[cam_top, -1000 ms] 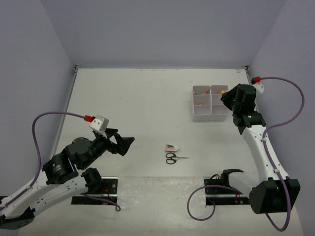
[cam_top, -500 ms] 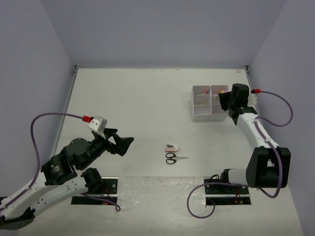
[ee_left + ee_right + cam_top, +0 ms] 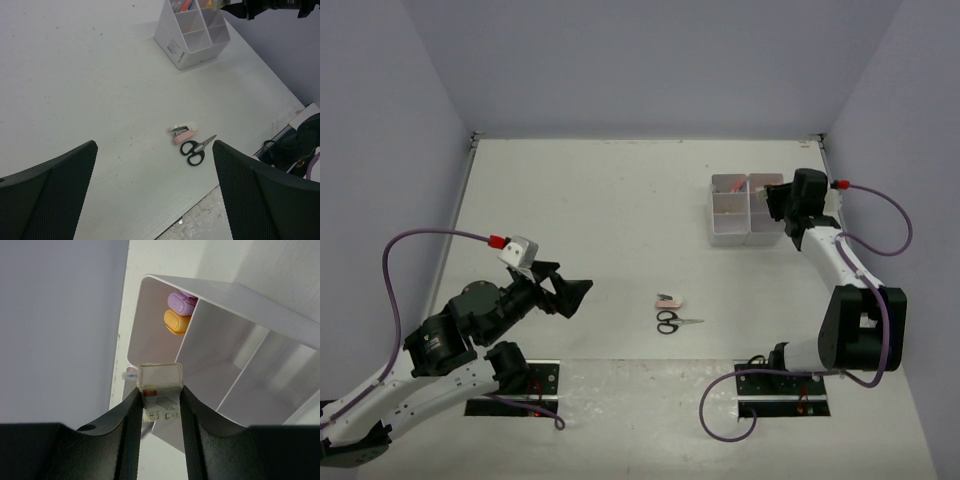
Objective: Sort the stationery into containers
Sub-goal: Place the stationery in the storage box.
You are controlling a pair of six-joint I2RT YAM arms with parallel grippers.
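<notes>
The white organiser box [image 3: 728, 226] stands at the far right of the table, and also shows in the left wrist view [image 3: 176, 42] and the right wrist view [image 3: 235, 300]. My right gripper [image 3: 775, 198] is at its right side, shut on a small clear staple box [image 3: 159, 382] with a printed label, held over the box's edge. A lilac highlighter [image 3: 180, 303] and an orange one [image 3: 176, 322] stand in a far compartment. Black-handled scissors [image 3: 675, 321] and a small pink-and-white stapler [image 3: 669, 300] lie mid-table, also seen in the left wrist view: the scissors [image 3: 196, 149], the stapler [image 3: 184, 132]. My left gripper [image 3: 575, 293] is open and empty, above the table to the left.
Grey walls close the table on the left, back and right. The right arm's purple cable [image 3: 880, 200] loops beside the box. The arm bases and mounting plates [image 3: 515, 385] sit at the near edge. A thin pen tip [image 3: 127, 374] shows beside the organiser.
The right arm has swung its wrist round and lowered the gripper against the organiser's right side. The left arm, scissors and stapler have not moved.
</notes>
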